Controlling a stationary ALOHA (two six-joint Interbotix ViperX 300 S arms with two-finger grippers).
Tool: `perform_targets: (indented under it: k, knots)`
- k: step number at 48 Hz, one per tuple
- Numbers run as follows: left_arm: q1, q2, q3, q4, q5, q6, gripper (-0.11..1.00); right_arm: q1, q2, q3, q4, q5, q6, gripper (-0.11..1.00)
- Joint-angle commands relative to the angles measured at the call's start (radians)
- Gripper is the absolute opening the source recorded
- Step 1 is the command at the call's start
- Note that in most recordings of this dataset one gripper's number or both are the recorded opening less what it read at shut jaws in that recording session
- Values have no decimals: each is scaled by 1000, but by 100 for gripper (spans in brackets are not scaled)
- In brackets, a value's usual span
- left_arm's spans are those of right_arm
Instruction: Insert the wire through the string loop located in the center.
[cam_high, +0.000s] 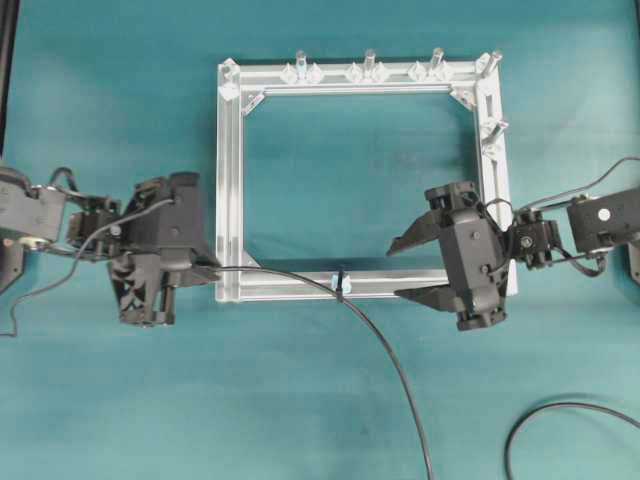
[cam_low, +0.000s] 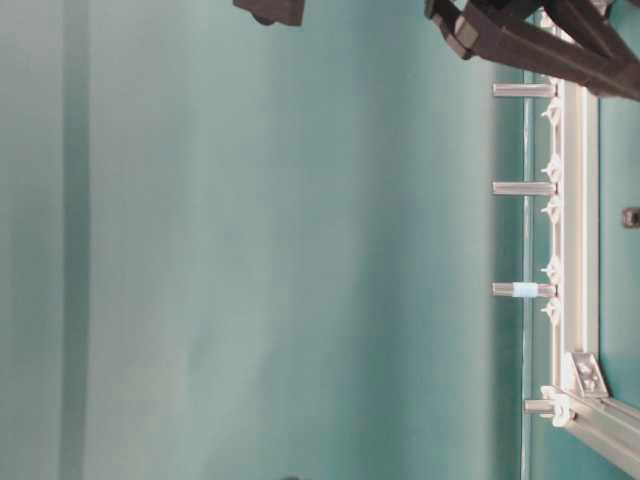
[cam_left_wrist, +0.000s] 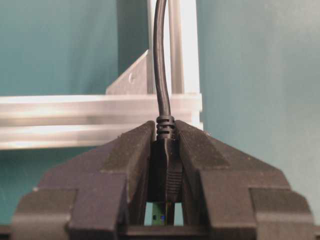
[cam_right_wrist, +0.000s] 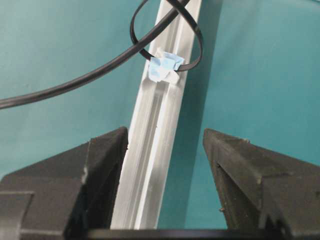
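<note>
Counts: one square aluminium frame (cam_high: 230, 180) on the teal table (cam_high: 100, 100). Six upright pegs (cam_high: 369, 60) in all: five along the far bar, corners included, and one on the right bar. One wire (cam_high: 390, 360), one string loop (cam_high: 341, 281) on the near bar. Two grippers: left gripper (cam_high: 205, 268), right gripper (cam_high: 400, 270). One more black cable (cam_high: 560, 410) at near right.

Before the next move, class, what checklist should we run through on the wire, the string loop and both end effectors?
1. Grip: left end effector shut on the wire at its plug: ok.
2. Threading: wire appears to pass through the string loop: ok.
3. Free hand: right end effector open, holding nothing: ok.
4. Clearance: its jaws off the frame bar: cannot tell.
5. Anchor: tape holds the loop firmly: cannot tell.
</note>
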Motion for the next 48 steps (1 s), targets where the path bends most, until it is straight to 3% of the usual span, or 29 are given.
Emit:
perform_targets:
  k: [1,48]
  knots:
    - [3,-34,2,-2,-2,-23,16,2,-20,-6,2,-6,2,66]
    - [-25,35,46,-2,-12,-28,14,2,-21,-14,0,-8,2,66]
